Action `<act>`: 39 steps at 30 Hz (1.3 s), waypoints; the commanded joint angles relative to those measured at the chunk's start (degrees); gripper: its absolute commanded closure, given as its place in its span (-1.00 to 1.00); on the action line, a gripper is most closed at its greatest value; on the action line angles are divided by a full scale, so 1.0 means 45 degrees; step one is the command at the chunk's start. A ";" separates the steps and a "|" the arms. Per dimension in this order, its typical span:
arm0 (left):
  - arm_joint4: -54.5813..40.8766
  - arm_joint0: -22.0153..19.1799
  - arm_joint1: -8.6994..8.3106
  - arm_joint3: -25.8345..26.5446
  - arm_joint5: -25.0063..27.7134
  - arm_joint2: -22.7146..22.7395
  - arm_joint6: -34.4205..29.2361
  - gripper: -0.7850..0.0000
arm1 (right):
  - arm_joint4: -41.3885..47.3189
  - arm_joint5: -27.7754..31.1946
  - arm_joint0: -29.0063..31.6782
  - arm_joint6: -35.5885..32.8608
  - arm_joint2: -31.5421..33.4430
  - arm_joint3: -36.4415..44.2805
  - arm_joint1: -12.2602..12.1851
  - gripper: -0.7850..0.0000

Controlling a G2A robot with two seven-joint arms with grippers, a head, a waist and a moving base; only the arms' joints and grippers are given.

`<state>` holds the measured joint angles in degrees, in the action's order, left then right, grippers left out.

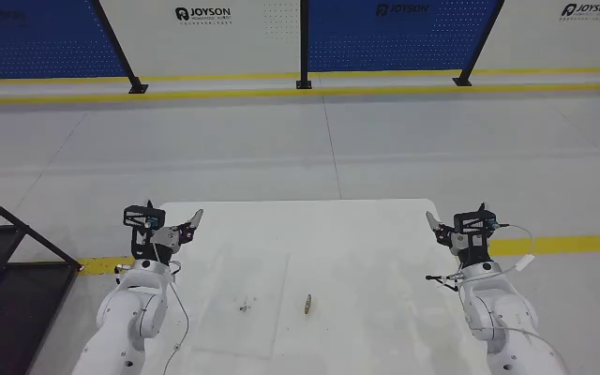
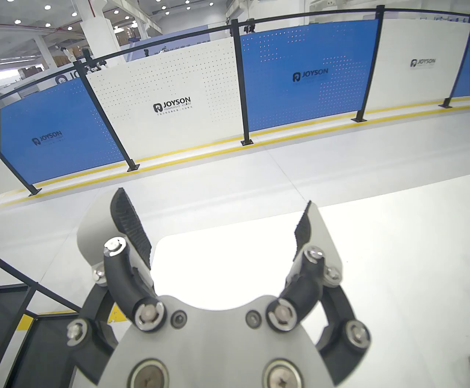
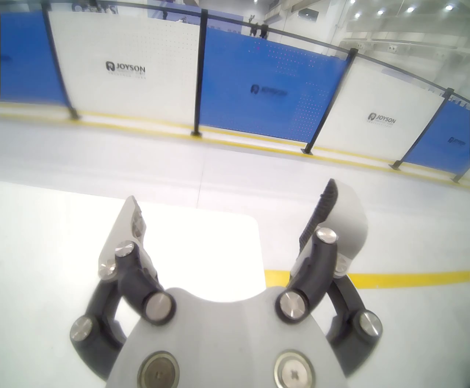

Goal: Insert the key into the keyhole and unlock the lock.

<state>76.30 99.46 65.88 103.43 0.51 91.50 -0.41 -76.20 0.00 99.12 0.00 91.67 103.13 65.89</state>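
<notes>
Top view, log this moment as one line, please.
left gripper open, empty, over table far-left corner | right gripper open, empty, far-right corner | silvery piece and brass-coloured piece lie apart, untouched

This is a large industrial hall with a fenced-off robot test area. Beyond the left pincer (image 2: pixel 214 200) stand blue and white perforated barrier panels (image 2: pixel 293 84) on black posts, with a yellow line (image 2: pixel 191 153) painted along the smooth grey floor (image 1: pixel 328 141). Behind the panels rise a white column (image 2: pixel 99 33) and a high ceiling with spot lamps (image 2: pixel 126 17). The white desk (image 1: pixel 375 262) stands on the open floor.
</notes>
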 commanded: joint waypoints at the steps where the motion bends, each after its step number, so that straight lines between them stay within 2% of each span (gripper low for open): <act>1: 0.0228 0.0260 -0.0009 0.0237 0.0156 0.0019 -0.0077 -1.00 | 0.0000 0.0000 0.0000 0.0000 0.0000 0.0000 0.0000 -1.00; 6: 0.0765 0.1719 -0.0044 0.1569 0.0657 0.0114 -0.0895 -1.00 | 0.0000 0.0000 0.0000 0.0000 0.0000 0.0000 0.0000 -1.00; 13: 0.1801 0.4697 -0.0113 0.3711 0.1904 -0.0038 -0.1927 -1.00 | 0.0000 0.0000 0.0000 0.0000 0.0000 0.0000 0.0000 -1.00; 17: 0.2127 0.5517 -0.0108 0.3796 0.2296 -0.0578 -0.2196 -1.00 | 0.0000 0.0000 0.0000 0.0000 0.0000 0.0000 0.0000 -1.00; 21: 0.2237 0.5412 -0.0082 0.3544 0.2420 -0.1196 -0.3169 -1.00 | 0.0000 0.0000 0.0000 0.0000 0.0000 0.0000 0.0000 -1.00; 23: 0.2908 0.5202 -0.0072 0.3292 0.2315 -0.1604 -0.3471 -0.80 | 0.0000 0.0000 0.0000 0.0000 0.0000 0.0000 0.0000 -1.00; 25: 0.3412 0.4939 -0.0043 0.3026 0.2037 -0.2004 -0.3707 -0.79 | 0.0000 0.0000 0.0000 0.0000 0.0000 0.0000 0.0000 -1.00; 26: 0.3588 0.4824 -0.0023 0.2868 0.1911 -0.2233 -0.3848 -0.72 | 0.0000 0.0000 0.0000 0.0000 0.0000 0.0000 0.0000 -1.00; 29: 0.3875 0.4427 0.0054 0.2419 0.1428 -0.2832 -0.4260 -0.44 | 0.0000 0.0000 0.0000 0.0000 0.0000 0.0000 0.0000 -1.00; 36: 0.4592 0.3736 0.0174 0.1551 0.0744 -0.3735 -0.4880 -0.46 | 0.0000 0.0000 0.0000 0.0000 0.0000 0.0000 0.0000 -1.00; 39: 0.4846 0.3683 0.0187 0.1361 0.0716 -0.3942 -0.5002 -0.38 | 0.0000 0.0000 0.0000 0.0000 0.0000 0.0000 0.0000 -1.00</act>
<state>97.87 116.03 66.72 109.76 3.71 74.01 -22.90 -76.20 0.00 99.12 0.00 91.67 103.13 65.89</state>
